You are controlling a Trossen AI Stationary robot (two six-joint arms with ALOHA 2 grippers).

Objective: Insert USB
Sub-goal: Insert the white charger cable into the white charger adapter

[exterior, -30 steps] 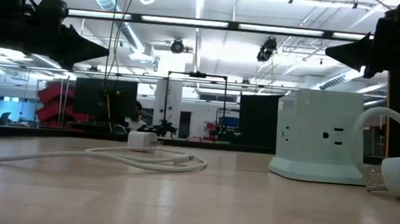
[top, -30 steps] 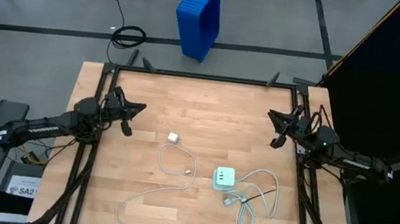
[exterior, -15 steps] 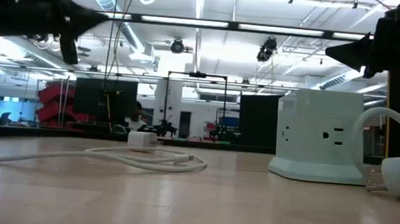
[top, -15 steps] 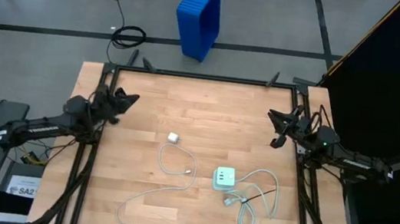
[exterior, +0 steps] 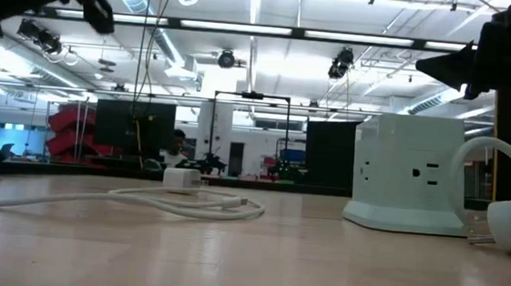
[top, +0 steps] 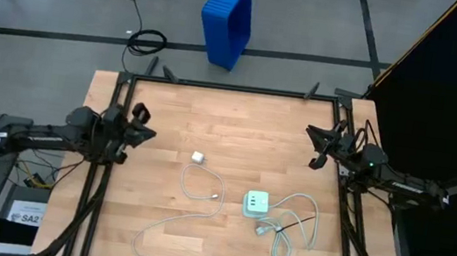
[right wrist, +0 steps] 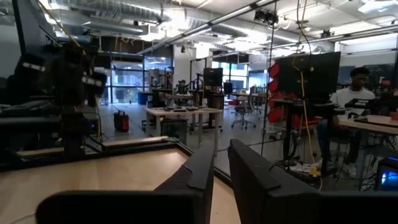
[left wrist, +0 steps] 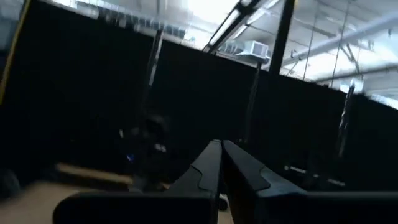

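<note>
The USB cable (top: pixel 201 183) lies slack in loops on the wooden table, its thin white line running toward the near left (top: pixel 169 226); the low view shows it (exterior: pixel 141 198) flat on the boards. The pale green-white charger block (top: pixel 256 204) stands to its right, also seen in the low view (exterior: pixel 407 187). My left gripper (top: pixel 147 130) hangs shut above the table's left edge, high in the low view (exterior: pixel 100 5), its fingers together in the left wrist view (left wrist: pixel 221 155). My right gripper (top: pixel 312 132) is shut too, held above the right edge (exterior: pixel 440 64) (right wrist: pixel 219 163). Neither touches anything.
A small white block (top: pixel 198 157) sits by the cable's far end. A thicker bundled white cord (top: pixel 287 233) with a grey plug (exterior: pixel 505 222) lies right of the charger. A blue crate (top: pixel 228 17) stands on the floor beyond the far edge. A person sits in the room behind.
My left gripper has risen, drawn back a little toward the table's left edge and tipped its fingers upward, staying shut; in the low view it has climbed to the top left corner. The cable and charger have not moved.
</note>
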